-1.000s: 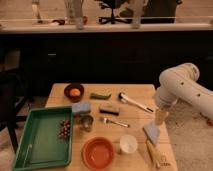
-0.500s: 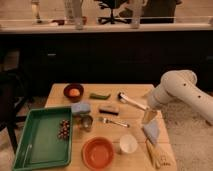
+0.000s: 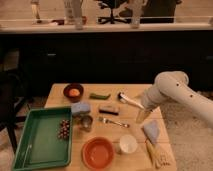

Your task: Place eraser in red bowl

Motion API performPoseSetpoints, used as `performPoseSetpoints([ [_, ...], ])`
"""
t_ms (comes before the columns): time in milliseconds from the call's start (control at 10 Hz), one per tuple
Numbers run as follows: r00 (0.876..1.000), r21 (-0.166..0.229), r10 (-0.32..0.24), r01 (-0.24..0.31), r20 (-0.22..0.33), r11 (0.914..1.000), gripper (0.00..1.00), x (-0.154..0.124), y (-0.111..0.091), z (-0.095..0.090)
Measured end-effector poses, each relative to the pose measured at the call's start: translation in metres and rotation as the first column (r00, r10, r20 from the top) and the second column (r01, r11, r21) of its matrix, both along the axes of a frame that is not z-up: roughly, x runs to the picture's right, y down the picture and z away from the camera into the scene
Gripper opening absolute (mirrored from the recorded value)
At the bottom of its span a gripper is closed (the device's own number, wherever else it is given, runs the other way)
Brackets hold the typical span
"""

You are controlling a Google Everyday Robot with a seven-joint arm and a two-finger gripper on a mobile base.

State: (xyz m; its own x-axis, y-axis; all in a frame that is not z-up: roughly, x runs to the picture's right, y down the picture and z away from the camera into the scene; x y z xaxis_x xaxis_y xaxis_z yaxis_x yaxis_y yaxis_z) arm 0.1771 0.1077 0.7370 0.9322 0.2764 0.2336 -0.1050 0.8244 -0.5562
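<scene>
I can read no text, label, brand or number on anything in view: not on the eraser (image 3: 108, 109), the red bowl (image 3: 98, 151), the green tray (image 3: 42, 142) or the white cup (image 3: 128, 144). My gripper (image 3: 141, 117) hangs over the right side of the wooden table (image 3: 131, 131), just above the grey-blue cloth (image 3: 150, 131), and bears no marking I can make out.

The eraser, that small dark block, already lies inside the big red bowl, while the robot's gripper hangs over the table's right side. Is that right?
Not quite. The camera view shows the eraser lying on the table near its middle, just beyond the fork, not in the red bowl. The gripper does hang over the table's right side.
</scene>
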Motion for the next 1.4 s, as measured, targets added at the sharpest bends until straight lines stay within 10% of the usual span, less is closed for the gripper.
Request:
performPoseSetpoints([
  [500, 1.000, 0.000, 0.018, -0.018, 0.002, 0.9998, 0.80, -0.003, 0.001, 0.002],
  [1000, 0.991, -0.030, 0.136, -0.136, -0.010, 0.9902, 0.80, -0.030, 0.040, 0.045],
  [1400, 0.979, 0.023, 0.197, -0.196, -0.046, 0.9804, 0.80, -0.038, 0.042, 0.063],
])
